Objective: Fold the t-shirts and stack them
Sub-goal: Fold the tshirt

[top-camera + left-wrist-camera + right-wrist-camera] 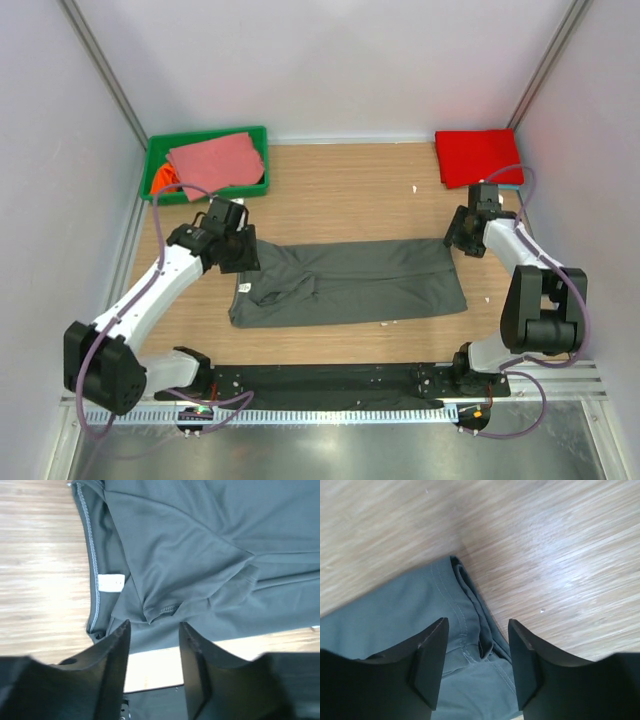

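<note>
Top external: dark grey t-shirt [350, 282] lies folded in a long strip at table centre. Left gripper [154, 625] sits over its 9 o'clock collar end, jaws spread, nothing pinched; white neck label [110, 583] shows just ahead. Right gripper [477, 622] sits over the 3 o'clock hem corner, jaws spread, empty. Red t-shirt [477, 155] lies folded at 1 o'clock. Salmon-pink t-shirt [215, 160] lies in green bin [160, 150], 11 o'clock.

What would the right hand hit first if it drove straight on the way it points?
Most likely the dark grey t-shirt, whose hem edge lies between the right hand's open fingers; the table sits beneath, depth unclear.
</note>
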Available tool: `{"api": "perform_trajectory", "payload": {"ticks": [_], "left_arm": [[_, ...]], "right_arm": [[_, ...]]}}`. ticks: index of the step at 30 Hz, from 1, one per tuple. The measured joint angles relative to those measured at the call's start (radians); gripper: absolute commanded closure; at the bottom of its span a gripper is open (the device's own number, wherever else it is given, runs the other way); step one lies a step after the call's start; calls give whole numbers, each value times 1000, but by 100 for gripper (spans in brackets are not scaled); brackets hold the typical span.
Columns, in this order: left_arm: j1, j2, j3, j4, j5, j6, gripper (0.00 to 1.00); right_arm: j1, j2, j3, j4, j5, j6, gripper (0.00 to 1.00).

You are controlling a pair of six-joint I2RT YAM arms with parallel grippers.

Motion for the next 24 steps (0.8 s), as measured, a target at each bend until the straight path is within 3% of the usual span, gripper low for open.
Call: {"api": "perform_trajectory", "payload": {"ticks": [4, 7, 18, 24], "left_arm": [[0, -99, 6, -24, -24, -7, 41], [5, -96, 44, -40, -48, 6, 39], [149, 406, 298, -22, -25, 140, 47], [200, 506, 341, -19, 35, 135, 57]], "right_arm": [[0, -45, 7, 42, 4, 5, 39], [0, 4, 50, 75, -34, -1, 37], [0, 154, 101, 124, -156, -14, 37], [0, 154, 104, 123, -187, -2, 38]]}}
